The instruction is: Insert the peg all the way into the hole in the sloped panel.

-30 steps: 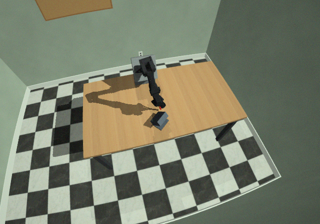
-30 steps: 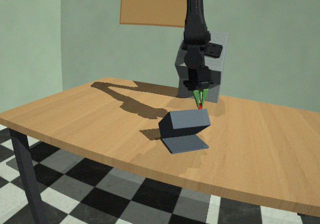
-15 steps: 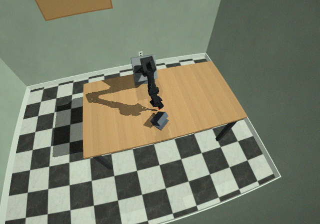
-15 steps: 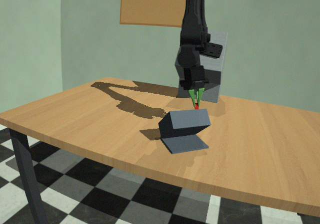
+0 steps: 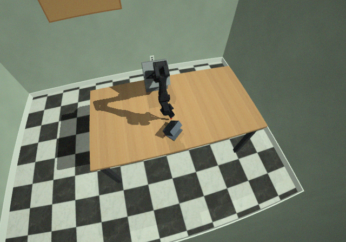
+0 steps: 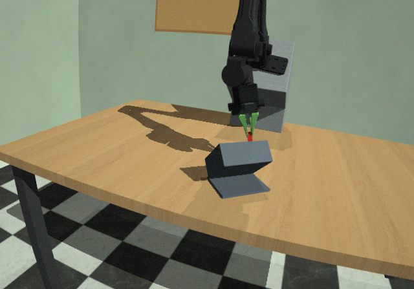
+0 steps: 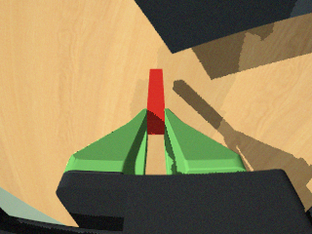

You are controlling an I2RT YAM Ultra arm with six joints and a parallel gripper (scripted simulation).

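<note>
The peg (image 6: 250, 138), a short red stick, hangs just behind the top edge of the sloped panel (image 6: 239, 161), pinched tip-down in the closed green-fingered gripper (image 6: 249, 129), presumably so it can line up with the hole, which faces away.

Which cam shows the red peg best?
Wrist: the peg fills mid-frame, pinched between the green fingers, tip clear. Exterior shows only a short red bit above the sloped panel. Top shows no red of it.
</note>
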